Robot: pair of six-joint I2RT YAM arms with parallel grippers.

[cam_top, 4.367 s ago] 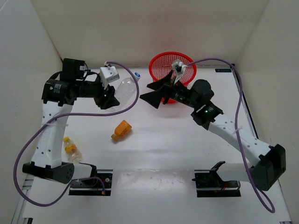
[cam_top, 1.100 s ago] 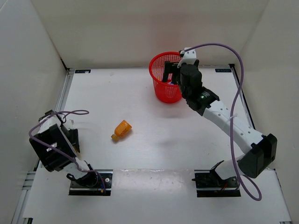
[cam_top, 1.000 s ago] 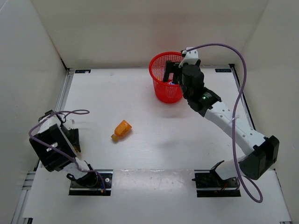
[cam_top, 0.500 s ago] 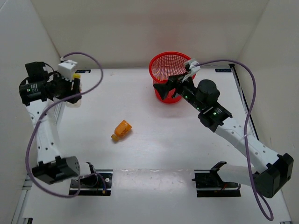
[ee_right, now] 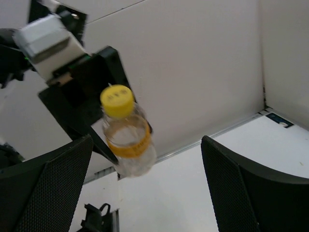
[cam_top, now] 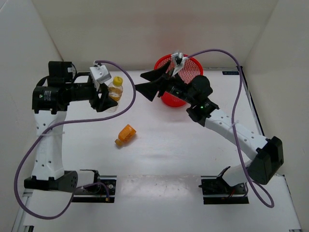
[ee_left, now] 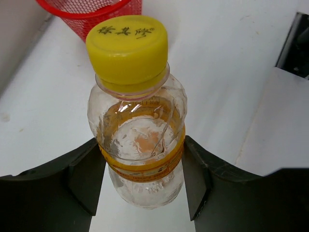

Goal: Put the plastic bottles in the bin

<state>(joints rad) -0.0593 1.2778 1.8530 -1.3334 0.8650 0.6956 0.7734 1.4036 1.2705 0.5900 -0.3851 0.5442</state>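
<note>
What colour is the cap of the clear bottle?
The cap of the clear bottle is yellow; best in the left wrist view.

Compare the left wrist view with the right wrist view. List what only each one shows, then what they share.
Only the left wrist view: the rim of the red bin at the top edge, and the writing on the yellow cap.

Only the right wrist view: the right end effector, its fingers wide apart and holding nothing, and the white camera block on the left arm.

Both: the clear bottle, gripped around its body by the left end effector.
</note>
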